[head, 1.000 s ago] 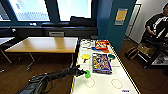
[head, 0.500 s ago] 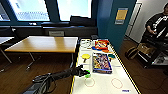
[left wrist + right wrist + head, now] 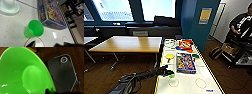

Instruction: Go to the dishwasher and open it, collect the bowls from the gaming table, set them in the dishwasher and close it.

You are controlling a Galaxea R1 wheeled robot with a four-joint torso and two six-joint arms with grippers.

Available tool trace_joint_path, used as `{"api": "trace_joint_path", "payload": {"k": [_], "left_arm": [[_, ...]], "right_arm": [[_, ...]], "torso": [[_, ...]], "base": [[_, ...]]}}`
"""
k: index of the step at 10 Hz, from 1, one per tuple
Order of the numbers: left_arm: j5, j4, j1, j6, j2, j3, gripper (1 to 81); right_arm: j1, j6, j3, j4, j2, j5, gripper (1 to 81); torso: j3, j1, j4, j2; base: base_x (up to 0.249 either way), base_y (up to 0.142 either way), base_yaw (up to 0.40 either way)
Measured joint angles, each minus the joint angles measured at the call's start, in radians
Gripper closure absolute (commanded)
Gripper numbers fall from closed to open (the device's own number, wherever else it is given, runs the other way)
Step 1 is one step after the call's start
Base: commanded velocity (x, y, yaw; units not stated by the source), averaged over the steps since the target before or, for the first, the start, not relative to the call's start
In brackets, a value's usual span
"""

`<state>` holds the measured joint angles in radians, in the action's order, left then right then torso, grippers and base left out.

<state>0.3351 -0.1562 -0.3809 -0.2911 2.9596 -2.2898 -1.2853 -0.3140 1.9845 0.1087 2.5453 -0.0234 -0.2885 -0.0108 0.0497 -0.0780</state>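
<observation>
The gaming table (image 3: pixel 204 86) has a white top with a yellow edge strip and carries board-game boxes (image 3: pixel 185 62). A yellow bowl (image 3: pixel 169 56) lies near its left side. My left gripper (image 3: pixel 167 72) reaches in at the table's left edge, just short of a small upright green cup (image 3: pixel 172 74). In the left wrist view the left gripper (image 3: pixel 46 44) is open, with its dark fingertips (image 3: pixel 31 44) spread in front of the cup (image 3: pixel 34 30). A lime green bowl (image 3: pixel 25 74) looms large in the right wrist view, held over the floor, with a dark finger (image 3: pixel 48 91) at its rim.
A plain wooden table (image 3: pixel 129 43) stands to the left, across a narrow gap. A person (image 3: pixel 241 22) stands at the far right beside dark equipment, with a bag (image 3: pixel 215 53) on the floor. A white domed piece (image 3: pixel 8 7) and red circles (image 3: pixel 200 83) are on the tabletop.
My left gripper has edged forward along the table's left edge, closer to the green cup. The view has not shifted.
</observation>
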Motion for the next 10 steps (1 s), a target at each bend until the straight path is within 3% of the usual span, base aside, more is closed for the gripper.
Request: {"api": "trace_joint_path", "payload": {"k": [2,3,5,6,8,9,10], "left_arm": [[-0.014,0.017,0.0,0.109,-0.044,0.061,1.0],[-0.017,0.023,0.0,0.128,-0.06,0.073,1.0],[-0.021,0.025,-0.001,0.129,-0.067,0.059,1.0],[-0.021,0.018,-0.001,0.071,-0.059,0.027,1.0],[-0.021,-0.011,-0.002,-0.114,-0.048,-0.034,1.0],[-0.021,-0.021,-0.004,-0.184,-0.048,-0.05,1.0],[-0.021,-0.026,-0.009,-0.211,-0.047,-0.059,1.0]], "right_arm": [[0.0,0.0,0.007,0.0,0.007,0.0,81.1],[0.001,0.0,0.008,0.0,0.009,0.001,81.1],[0.005,0.0,0.01,0.0,0.011,0.0,81.1],[0.005,0.0,0.01,0.0,0.011,0.0,81.1],[0.005,0.0,0.01,0.0,0.011,0.0,81.1],[0.005,0.0,0.01,0.0,0.011,-0.001,81.1],[0.005,0.0,0.01,0.0,0.013,0.0,81.1]], "torso": [[0.0,0.0,0.0,0.0],[0.0,0.0,0.0,0.0],[0.0,0.0,0.0,0.0],[0.0,0.0,0.0,0.0],[0.0,0.0,0.0,0.0],[0.0,0.0,0.0,0.0],[0.0,0.0,0.0,0.0]], "base": [[0.0,0.0,0.0],[0.0,0.0,0.0],[0.0,0.0,0.0],[0.0,0.0,0.0],[0.0,0.0,0.0],[0.0,0.0,0.0],[0.0,0.0,0.0]]}}
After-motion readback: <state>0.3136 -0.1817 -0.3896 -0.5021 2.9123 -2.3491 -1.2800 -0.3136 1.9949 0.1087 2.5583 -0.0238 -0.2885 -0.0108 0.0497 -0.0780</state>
